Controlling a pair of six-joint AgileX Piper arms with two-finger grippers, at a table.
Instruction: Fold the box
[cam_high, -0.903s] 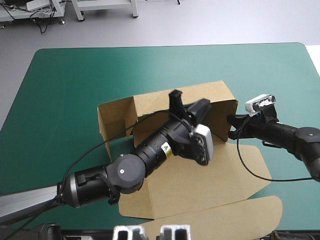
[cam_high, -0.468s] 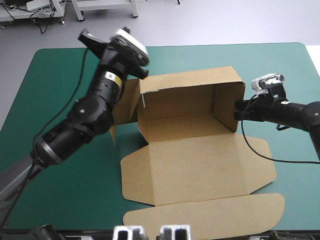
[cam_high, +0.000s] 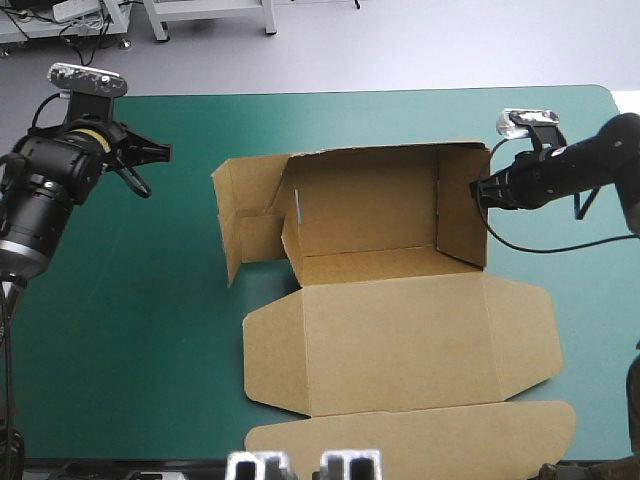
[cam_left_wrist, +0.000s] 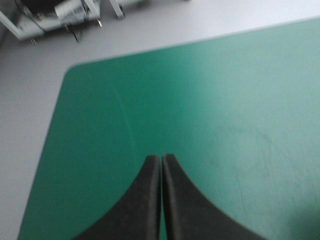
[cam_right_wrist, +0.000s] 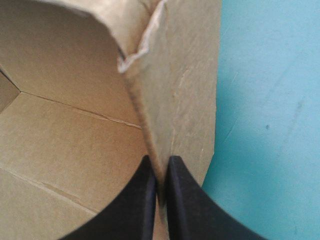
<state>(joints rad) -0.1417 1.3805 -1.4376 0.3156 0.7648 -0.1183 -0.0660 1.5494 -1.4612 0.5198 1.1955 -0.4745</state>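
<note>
At three o'clock our right gripper (cam_right_wrist: 159, 161) pinches the box (cam_right_wrist: 75, 135) wall, light stiff board, we judge; left gripper (cam_left_wrist: 161, 159) closed, empty.

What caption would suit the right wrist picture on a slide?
Black fingers shut on a raised wall of the brown box on the teal-green cover.

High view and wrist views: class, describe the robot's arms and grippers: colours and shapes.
The left arm and right arm are black, built of rounded tubular segments. The left gripper and right gripper each have two broad black fingers, curved like fins.
</note>
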